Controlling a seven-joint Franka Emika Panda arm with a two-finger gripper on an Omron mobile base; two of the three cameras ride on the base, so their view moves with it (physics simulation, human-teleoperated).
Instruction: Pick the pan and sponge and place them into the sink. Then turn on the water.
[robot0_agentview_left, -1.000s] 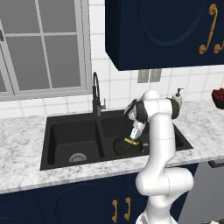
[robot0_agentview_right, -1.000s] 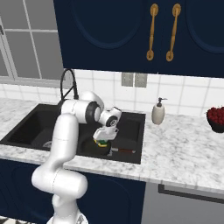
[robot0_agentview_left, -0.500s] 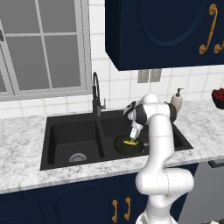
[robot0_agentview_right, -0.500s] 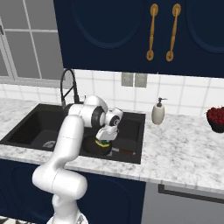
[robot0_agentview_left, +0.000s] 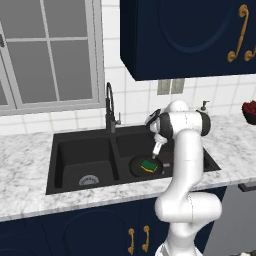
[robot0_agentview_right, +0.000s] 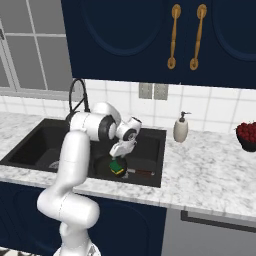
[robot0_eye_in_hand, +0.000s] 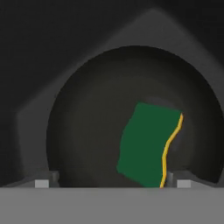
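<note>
The sponge lies green side up in the pan, lower right of the hand view — its bottom edge is cut off. The gripper hangs spread wide just above, holding nothing. The pan sits in the sink, its handle partly hidden by the arm.

No readable text, label, brand, number or sign appears on anything here.
</note>
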